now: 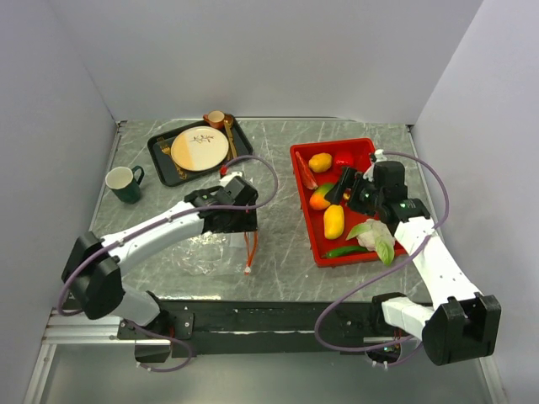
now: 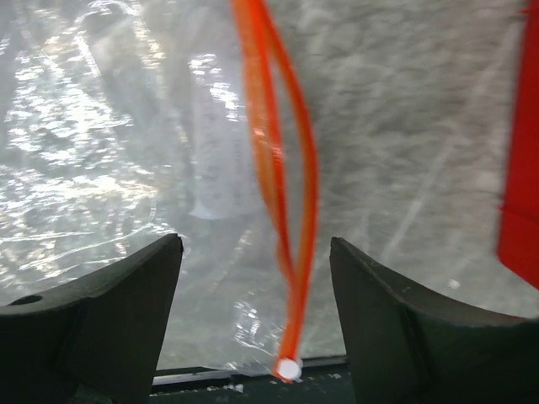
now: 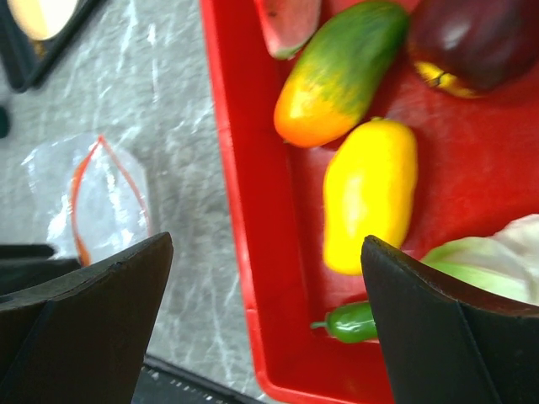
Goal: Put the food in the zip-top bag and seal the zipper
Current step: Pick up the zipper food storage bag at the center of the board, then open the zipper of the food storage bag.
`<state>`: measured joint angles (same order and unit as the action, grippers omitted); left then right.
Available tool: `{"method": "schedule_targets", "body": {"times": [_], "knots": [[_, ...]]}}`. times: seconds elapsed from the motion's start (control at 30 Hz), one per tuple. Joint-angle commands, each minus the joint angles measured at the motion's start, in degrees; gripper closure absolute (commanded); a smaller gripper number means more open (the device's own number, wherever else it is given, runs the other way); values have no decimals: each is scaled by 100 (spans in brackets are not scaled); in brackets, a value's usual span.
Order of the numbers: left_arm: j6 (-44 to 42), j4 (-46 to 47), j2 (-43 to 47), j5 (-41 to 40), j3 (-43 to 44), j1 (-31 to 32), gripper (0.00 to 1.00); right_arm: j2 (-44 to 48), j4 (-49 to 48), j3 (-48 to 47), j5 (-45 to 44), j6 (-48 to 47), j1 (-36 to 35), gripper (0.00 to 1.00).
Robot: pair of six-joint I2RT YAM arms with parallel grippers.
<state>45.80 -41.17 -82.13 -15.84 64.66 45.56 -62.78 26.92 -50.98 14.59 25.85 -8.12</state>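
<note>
One clear zip-top bag (image 1: 210, 252) lies flat near the counter's near edge, left of centre, its single orange-red zipper (image 1: 250, 251) gaping. The left pincer (image 2: 255, 244) hovers over that mouth, fingers wide apart, holding nothing. Toward the right edge, one red tray (image 1: 308, 227) carries eight foods: watermelon slice, red pepper (image 1: 305, 177), orange (image 1: 320, 162), red-green mango (image 1: 320, 198), yellow mango (image 1: 334, 221), green chili (image 1: 344, 251), dark purple fruit (image 3: 476, 38), cauliflower (image 1: 376, 236). The right pincer (image 3: 265, 244) hangs above them, wide apart, empty.
</note>
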Motion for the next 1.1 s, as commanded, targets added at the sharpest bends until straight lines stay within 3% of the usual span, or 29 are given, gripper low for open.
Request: {"method": "schedule_targets", "body": {"times": [0.0,0.17,0.43,0.47,0.5,0.57,0.6,0.67,0.7,0.77,0.97,1.07], "knots": [[394,-322,-145,-728,240,23,26,82,-328,45,579,193,-49,0],[491,-348,-575,-824,310,41,41,21,-152,-8,703,17,-102,0],[482,-172,-1024,-772,626,41,52,-23,-169,71,835,8,-102,0],[482,-198,-1077,-781,661,41,65,-23,-195,88,931,17,-111,0],[482,-233,-1095,-807,705,41,70,-32,-283,106,1010,17,-120,2],[500,-409,-1069,-912,837,41,84,-76,-397,141,1281,43,-181,9],[535,-462,-1016,-956,881,41,88,-102,-476,159,1431,61,-216,22],[526,-480,-719,-1018,890,41,94,-199,-817,220,1791,218,-374,37],[492,-463,-613,-1009,864,41,95,-243,-985,264,2115,402,-470,49],[456,-410,-323,-939,802,41,96,-392,-1380,256,2241,596,-855,62],[394,-305,170,-773,592,41,99,-1288,-1654,-350,1917,852,-1824,43],[368,-278,346,-737,503,41,99,-1736,-2127,-518,2013,1062,-2044,42]]}}
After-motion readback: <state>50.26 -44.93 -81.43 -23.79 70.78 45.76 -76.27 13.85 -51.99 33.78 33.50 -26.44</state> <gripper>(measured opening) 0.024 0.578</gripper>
